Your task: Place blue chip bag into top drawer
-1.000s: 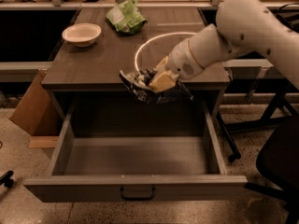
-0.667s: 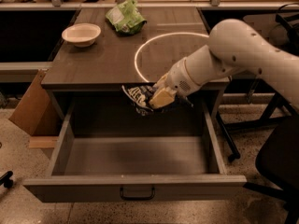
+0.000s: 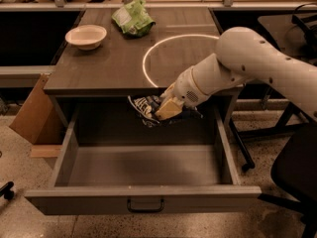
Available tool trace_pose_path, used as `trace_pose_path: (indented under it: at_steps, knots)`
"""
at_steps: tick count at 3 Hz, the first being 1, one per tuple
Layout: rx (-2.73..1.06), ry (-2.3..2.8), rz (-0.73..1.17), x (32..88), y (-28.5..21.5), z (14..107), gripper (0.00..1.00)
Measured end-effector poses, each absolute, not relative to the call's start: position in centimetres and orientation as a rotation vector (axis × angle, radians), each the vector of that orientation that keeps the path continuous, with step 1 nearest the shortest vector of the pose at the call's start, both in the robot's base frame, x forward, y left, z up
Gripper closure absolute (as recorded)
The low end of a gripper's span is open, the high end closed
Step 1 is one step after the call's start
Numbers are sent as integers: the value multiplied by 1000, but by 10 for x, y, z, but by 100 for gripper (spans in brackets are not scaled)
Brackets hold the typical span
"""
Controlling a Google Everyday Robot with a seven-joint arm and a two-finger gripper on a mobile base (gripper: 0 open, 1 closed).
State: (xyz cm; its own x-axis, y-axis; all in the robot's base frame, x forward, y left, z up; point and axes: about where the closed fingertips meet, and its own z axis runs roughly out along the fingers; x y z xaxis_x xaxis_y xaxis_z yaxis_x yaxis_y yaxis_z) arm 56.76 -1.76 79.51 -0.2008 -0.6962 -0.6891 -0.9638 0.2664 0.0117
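A white arm (image 3: 257,58) reaches in from the right and down across the front edge of the bench (image 3: 104,68). Its tool (image 3: 167,110) sits just below that edge, near the middle of the bench's width. The tool's pale yellow fingers (image 3: 171,108) are pinched on the blue chip bag (image 3: 144,108).

The bag is crumpled and juts out to the left of the tool, hanging in the air. It is just under the bench top, over the rear part of the top drawer (image 3: 64,157) and clear of the drawer floor.

The top drawer is pulled well out toward the camera, showing its grey inside. Its flat front panel (image 3: 208,201) carries a small dark handle (image 3: 145,205) at the centre.

On the bench top, a pale bowl (image 3: 85,36) stands near the back left corner. A green chip bag (image 3: 132,18) lies to the bowl's right, close to the back edge and apart from the bowl. A white ring (image 3: 144,63) is marked on the right half of the surface, and the arm hides part of it.

Left of the bench, a cardboard box (image 3: 32,113) leans at floor level. To the right, part of a dark chair (image 3: 297,172) stands on the speckled floor (image 3: 20,172).
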Motion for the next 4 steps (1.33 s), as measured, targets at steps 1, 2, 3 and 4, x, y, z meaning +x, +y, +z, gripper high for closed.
trace_pose_path:
  at_steps: [1, 2, 3, 4]
  knots:
    - [-1455, 2018, 593, 548, -8, 782, 100]
    - [-1392, 2095, 548, 525, -2, 755, 100]
    - [-1259, 2182, 497, 509, -1, 728, 73]
    - [-1179, 2208, 508, 513, -2, 715, 50]
